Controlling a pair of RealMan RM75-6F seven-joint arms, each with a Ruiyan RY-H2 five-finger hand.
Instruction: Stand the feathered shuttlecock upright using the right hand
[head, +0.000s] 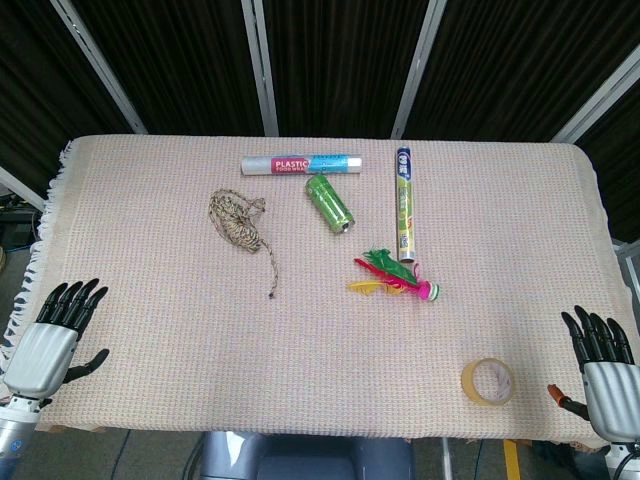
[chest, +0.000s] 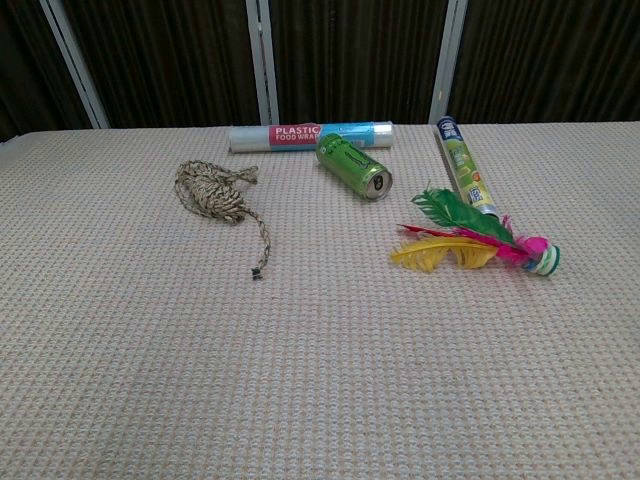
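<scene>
The feathered shuttlecock (head: 395, 278) lies flat on the woven cloth, right of centre. Its green, red, yellow and pink feathers fan to the left and its round base (head: 432, 292) points right. The chest view shows the shuttlecock (chest: 470, 243) lying the same way, base (chest: 545, 260) at the right. My right hand (head: 604, 365) hovers at the table's near right corner, fingers spread, holding nothing, well away from the shuttlecock. My left hand (head: 55, 330) sits at the near left edge, also with fingers apart and nothing in it. Neither hand appears in the chest view.
A green can (head: 329, 201) lies on its side behind the shuttlecock. A long tube (head: 404, 200) lies just beyond the feathers. A plastic wrap roll (head: 300, 164) is at the back. A coil of rope (head: 240, 225) lies to the left, a tape ring (head: 487, 381) near the right hand.
</scene>
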